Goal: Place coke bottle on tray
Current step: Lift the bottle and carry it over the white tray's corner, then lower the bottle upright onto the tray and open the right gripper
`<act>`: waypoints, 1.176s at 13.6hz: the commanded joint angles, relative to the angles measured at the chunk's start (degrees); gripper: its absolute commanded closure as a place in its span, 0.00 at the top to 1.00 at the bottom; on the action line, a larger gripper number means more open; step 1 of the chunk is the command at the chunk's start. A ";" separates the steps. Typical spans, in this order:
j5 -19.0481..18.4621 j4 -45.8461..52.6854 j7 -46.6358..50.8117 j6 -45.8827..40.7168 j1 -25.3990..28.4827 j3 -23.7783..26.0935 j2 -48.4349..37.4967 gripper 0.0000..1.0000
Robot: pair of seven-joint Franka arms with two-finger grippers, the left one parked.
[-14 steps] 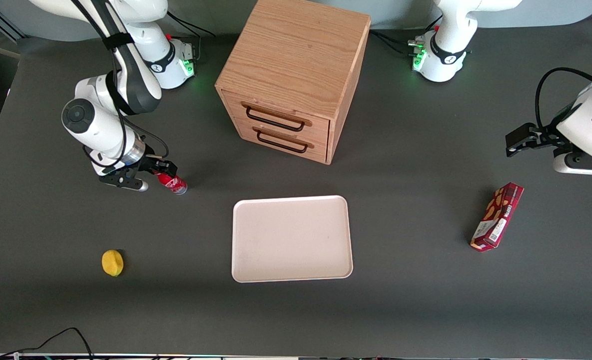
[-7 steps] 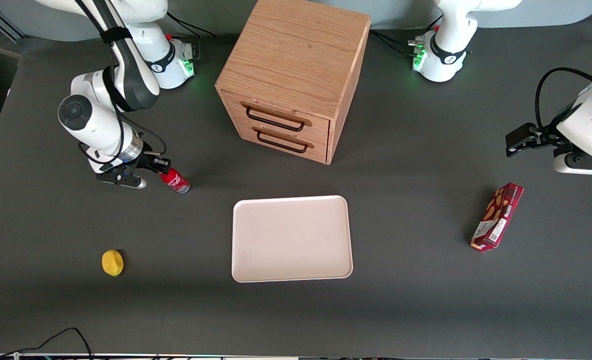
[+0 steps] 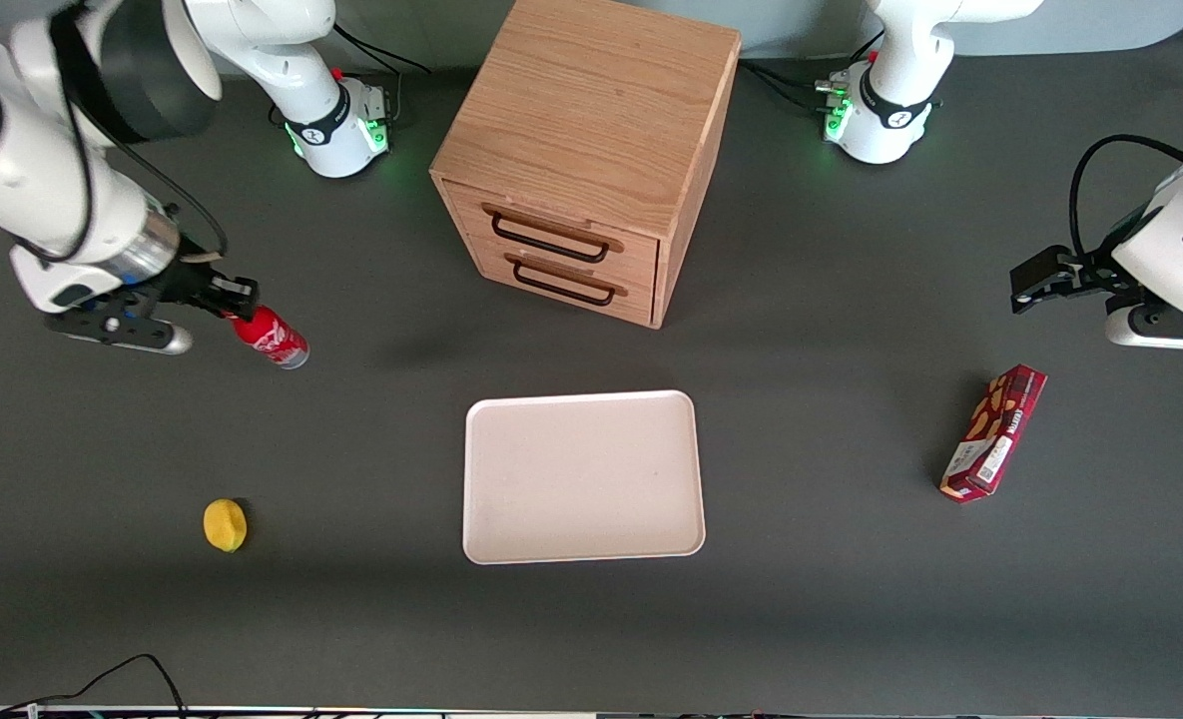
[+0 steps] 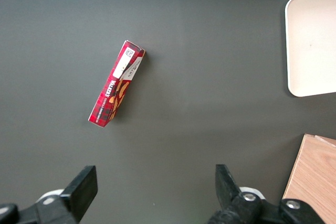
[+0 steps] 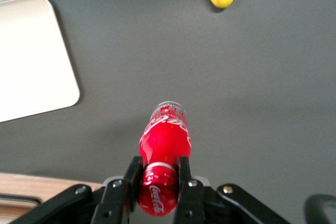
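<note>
Carrying coke bottle (image 3: 272,339) aloft, jaws of gripper (image 3: 235,302) closed on its neck near the cap, base tilted toward tray (image 3: 583,476) at 4 o'clock. Risk: narrow neck grip may let it swing and slip.

Glossy red plastic coke bottle (image 5: 164,145) (silvery base), smooth matt tray (image 3: 583,477), grainy wooden cabinet (image 3: 591,110), matt grey table (image 3: 851,599).

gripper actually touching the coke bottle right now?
Touching. The right wrist view shows the gripper with both fingers pressed against the coke bottle near its cap end, no gap on either side, bottle held above the table.
</note>
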 commanded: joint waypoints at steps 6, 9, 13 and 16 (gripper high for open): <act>-0.79 44.66 28.41 -8.60 6.99 6.74 35.42 0.00; -1.40 44.58 41.18 4.67 11.03 7.18 42.80 0.00; -8.86 44.40 49.11 15.86 13.77 7.44 51.07 0.00; -11.77 44.31 50.26 18.07 13.77 8.50 53.28 0.00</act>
